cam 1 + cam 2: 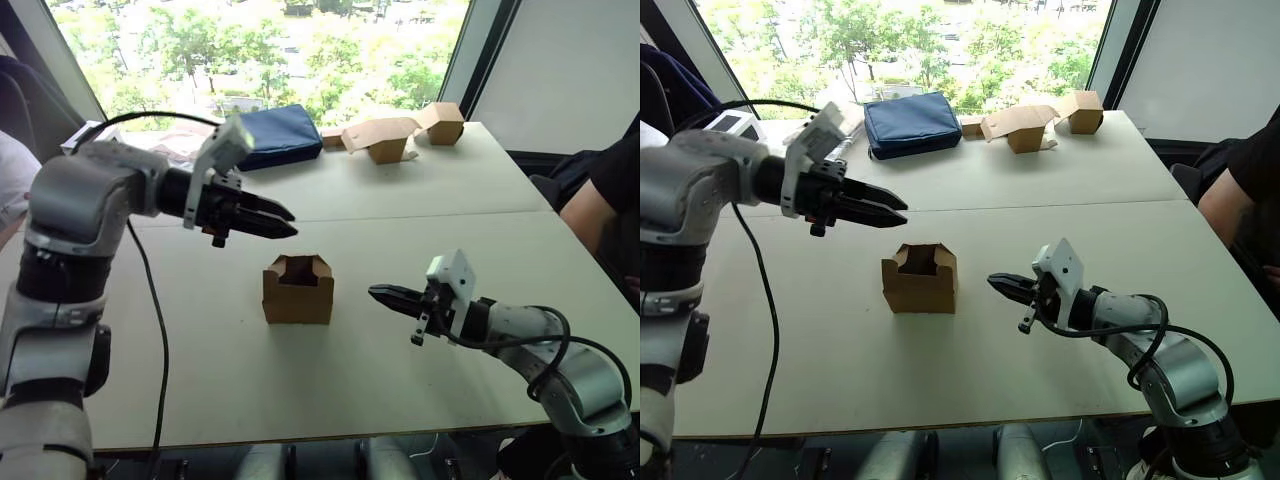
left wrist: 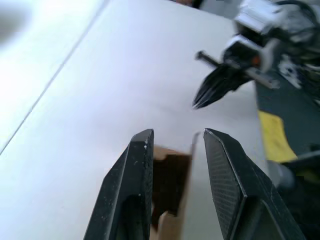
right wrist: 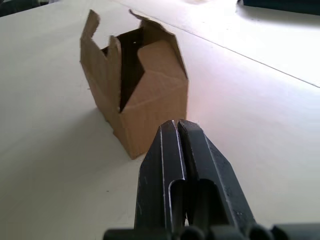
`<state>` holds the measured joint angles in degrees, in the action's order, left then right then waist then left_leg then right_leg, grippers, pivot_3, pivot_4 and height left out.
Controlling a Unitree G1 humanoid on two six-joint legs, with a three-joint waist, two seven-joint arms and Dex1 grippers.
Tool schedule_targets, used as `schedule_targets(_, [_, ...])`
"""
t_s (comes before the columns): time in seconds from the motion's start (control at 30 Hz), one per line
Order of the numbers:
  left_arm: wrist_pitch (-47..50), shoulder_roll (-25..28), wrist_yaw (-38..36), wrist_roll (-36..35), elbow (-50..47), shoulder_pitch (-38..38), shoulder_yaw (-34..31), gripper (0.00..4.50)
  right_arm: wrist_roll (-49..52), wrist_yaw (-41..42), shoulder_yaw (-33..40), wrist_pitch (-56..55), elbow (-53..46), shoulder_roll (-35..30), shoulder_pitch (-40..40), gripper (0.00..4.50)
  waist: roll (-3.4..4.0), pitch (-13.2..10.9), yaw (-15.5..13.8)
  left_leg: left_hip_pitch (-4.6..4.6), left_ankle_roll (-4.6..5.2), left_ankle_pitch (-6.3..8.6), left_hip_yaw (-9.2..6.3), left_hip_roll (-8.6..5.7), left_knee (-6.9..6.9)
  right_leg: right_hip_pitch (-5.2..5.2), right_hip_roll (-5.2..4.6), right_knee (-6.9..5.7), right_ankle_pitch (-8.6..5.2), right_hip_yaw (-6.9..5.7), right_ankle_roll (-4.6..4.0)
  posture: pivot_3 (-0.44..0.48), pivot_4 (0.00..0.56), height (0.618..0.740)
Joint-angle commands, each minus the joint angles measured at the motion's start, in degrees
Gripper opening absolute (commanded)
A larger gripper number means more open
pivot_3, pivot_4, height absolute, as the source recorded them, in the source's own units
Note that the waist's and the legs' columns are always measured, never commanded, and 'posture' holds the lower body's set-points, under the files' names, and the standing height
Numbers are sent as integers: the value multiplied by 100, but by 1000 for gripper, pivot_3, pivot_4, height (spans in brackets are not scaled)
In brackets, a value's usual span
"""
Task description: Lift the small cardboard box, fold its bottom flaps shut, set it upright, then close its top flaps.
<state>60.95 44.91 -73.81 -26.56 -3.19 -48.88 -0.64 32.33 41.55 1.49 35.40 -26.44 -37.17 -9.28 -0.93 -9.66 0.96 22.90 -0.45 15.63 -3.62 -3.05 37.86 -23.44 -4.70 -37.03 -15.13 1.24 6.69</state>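
1. Presently, the small cardboard box (image 1: pixel 298 290) stands upright near the middle of the pale tabletop (image 1: pixel 330 390), touched by neither gripper, its open end up and the flaps (image 3: pixel 150 30) around that rim standing ragged and unfolded.
2. The left gripper (image 1: pixel 284 221) hangs above and to the left of the box, jaws parted with a clear gap, holding nothing.
3. The right gripper (image 1: pixel 382 293) sits low to the right of the box, just beside it at about its mid-height, jaws pressed together and empty.
4. Handling, as judged: thin brown card, very light, hollow. It should slide or tip under a sideways nudge, and its walls should buckle under a hard squeeze.
5. Recommended hold, as judged: across two opposite side walls, low down where the folds stiffen the card, not by the loose flaps, which would bend.
6. Paler boxes (image 1: pixel 405 132) and a blue pouch (image 1: pixel 280 135) lie at the far edge, well apart.
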Motion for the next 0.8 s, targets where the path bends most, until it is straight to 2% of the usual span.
schedule_targets(0.03, [-252, 93, 664, -185, -630, 1301, -1118, 781, 228, 135, 237, 65, -12, -60, -237, 0, -2, -1, 2, 1, 0, 0, 1, 1, -3, -4, 1, 0, 0, 3, -1, 0, 150, 740])
schedule_targets(0.07, [-356, 92, 799, -177, -809, 1728, -1275, 292, 265, 206, 257, 100, 41, -95, -300, 0, -2, -1, -5, 3, -1, 0, 0, 2, -3, -6, 0, 0, 0, 2, -1, 0, 150, 740])
schedule_targets(0.1, [-495, 55, 924, -176, -972, 2158, -1440, 112, 287, 293, 252, 144, 106, -136, -395, 0, -2, -1, -20, 6, -2, 1, 0, 2, -2, -7, -2, 2, 0, 3, -2, 0, 150, 740])
schedule_targets(0.2, [-656, -100, 1215, -313, -1258, 2980, -1749, 112, 264, 539, 125, 200, 328, -221, -715, 0, -3, -1, -89, 7, -5, 1, 0, -2, -1, 0, -32, 6, 1, 1, -3, 0, 150, 740])
schedule_targets(0.3, [-1168, -260, 1331, -276, -1351, 3556, -1730, 112, 45, 765, -159, 86, 707, -212, -1103, 0, -4, 1, -158, 0, -7, 2, 1, -6, 1, 11, -42, 16, 2, -3, -3, 0, 150, 740])
schedule_targets(0.5, [-1590, -505, 1508, -298, -1209, 3470, -1322, 112, -399, 1071, -759, -248, 1171, -22, -1667, 0, -5, 1, -162, 1, -8, 2, 0, -11, 0, 10, -50, 17, 3, -10, -4, 0, 150, 740])
schedule_targets(0.63, [-1827, -546, 1449, -275, -997, 3158, -959, 112, -850, 959, -1112, -555, 1531, 321, -2076, 0, -5, 1, -134, 1, -11, 0, 1, -11, -2, 3, -46, 13, 3, -10, -4, 0, 150, 740])
schedule_targets(0.8, [-1867, -688, 1508, -413, -745, 2686, -751, 112, -1021, 1047, -1232, -709, 1646, 513, -2184, 0, -4, 2, -134, 2, -14, -2, 2, -13, -6, -1, -40, 11, 3, -15, -4, 0, 150, 740])
